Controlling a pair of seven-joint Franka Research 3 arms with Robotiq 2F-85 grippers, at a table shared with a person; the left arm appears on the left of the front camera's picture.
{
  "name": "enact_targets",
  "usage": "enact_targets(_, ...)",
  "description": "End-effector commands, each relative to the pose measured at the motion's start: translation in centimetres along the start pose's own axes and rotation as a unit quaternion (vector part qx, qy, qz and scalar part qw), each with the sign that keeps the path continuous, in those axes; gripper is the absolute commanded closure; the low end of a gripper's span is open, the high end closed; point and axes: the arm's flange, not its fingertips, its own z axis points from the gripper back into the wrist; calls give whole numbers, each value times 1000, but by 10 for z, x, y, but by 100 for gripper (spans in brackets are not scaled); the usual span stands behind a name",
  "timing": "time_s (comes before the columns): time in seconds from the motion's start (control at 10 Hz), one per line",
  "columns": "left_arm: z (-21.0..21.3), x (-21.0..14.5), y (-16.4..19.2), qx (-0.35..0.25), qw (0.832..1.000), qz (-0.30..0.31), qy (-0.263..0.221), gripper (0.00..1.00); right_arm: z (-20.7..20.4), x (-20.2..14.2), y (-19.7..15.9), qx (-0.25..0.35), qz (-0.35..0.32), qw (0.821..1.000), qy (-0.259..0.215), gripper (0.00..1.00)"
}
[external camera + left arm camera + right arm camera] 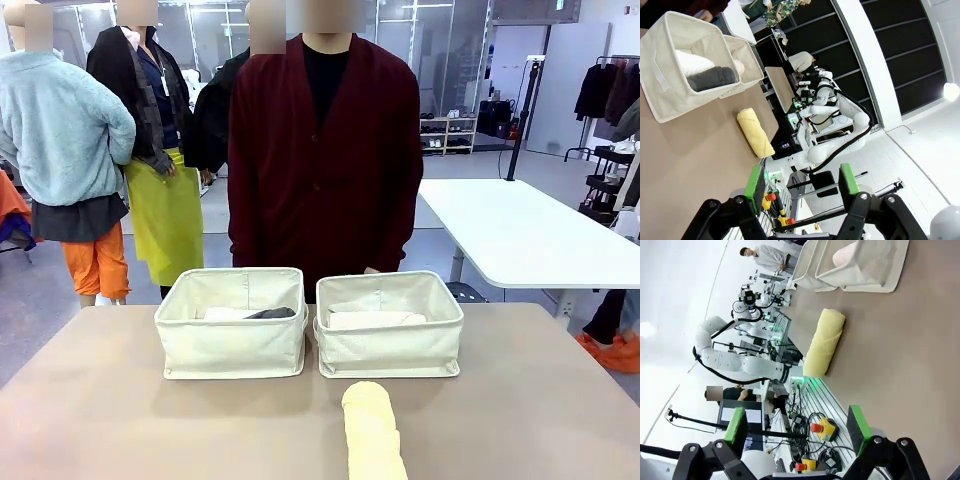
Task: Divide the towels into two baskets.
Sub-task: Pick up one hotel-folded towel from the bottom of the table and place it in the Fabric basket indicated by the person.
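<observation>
1. No lettering, brand, number or sign is legible in any of the views.
2. The monitor screens (735,414) in the right wrist view show pale pages, too small and blurred to read.

two cream canvas fabric baskets stand side by side on the brown table (110,420), the left basket (232,350) holding a white terry towel (225,314) and a dark grey one (272,313), the right basket (390,352) holding a pale roll (375,320). a pale yellow rolled towel (372,432) lies near the right basket. a person in a dark red cardigan (325,150) stands behind.
</observation>
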Motion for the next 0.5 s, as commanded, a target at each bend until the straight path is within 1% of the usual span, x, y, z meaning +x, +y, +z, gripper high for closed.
enact_targets(0.0,1,-4,-5,0,1000,-2,3,24,-6,3,6,-4,25,1000,18,0)
enact_targets(0.4,1,-4,-5,0,1000,-2,3,24,-6,3,6,-4,25,1000,18,0)
